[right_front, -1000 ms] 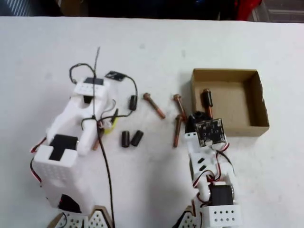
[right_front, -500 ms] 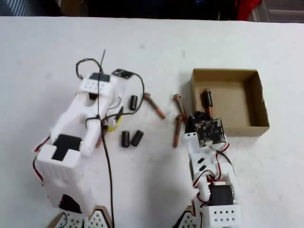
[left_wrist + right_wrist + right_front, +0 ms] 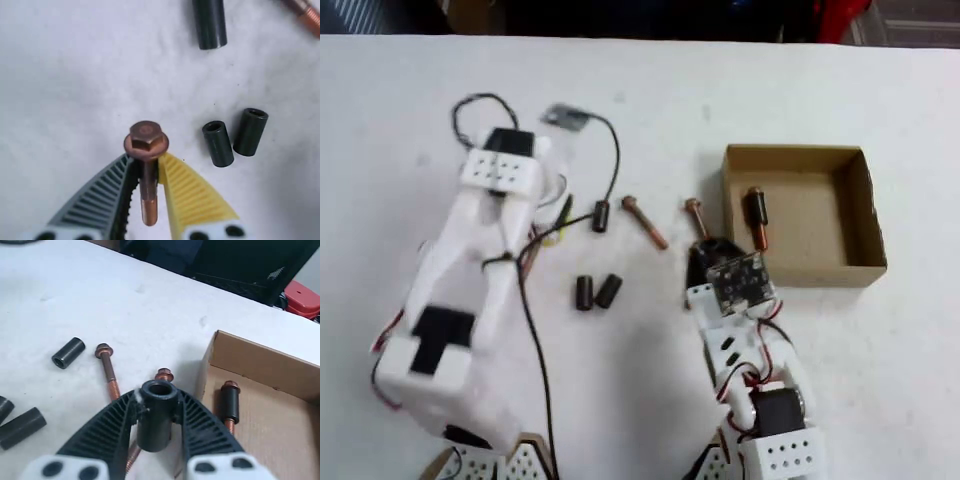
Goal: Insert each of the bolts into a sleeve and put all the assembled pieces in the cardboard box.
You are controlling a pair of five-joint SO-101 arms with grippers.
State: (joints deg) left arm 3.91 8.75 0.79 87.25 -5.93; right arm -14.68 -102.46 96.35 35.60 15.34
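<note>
Two-armed rig mid-assembly: on the table's (image 3: 650, 90) 9 o'clock side, the left gripper (image 3: 146, 162) is clamped on a bolt (image 3: 145, 142), jaws narrowed to the shank, hex head jutting past the tips, threaded end pointing back between them; three loose sleeves (image 3: 584, 292) lie toward 3 o'clock of it, then the loose bolts (image 3: 644, 221); next the right gripper (image 3: 157, 399) pinches a sleeve (image 3: 156, 425) upright, bore open at the top; farthest toward 3 o'clock, the box (image 3: 815, 225) holds one assembled piece (image 3: 757, 212). The held sleeve sits at about 3 o'clock from the held bolt, well apart; the pairing looks to turn on lining the bolt's long axis with that upright bore, threaded end first, and neither arm seems much nearer the meeting point. Since a second ago the left gripper has swung toward 12 o'clock; the right has edged toward 9 o'clock, off the box wall and over one loose bolt.
</note>
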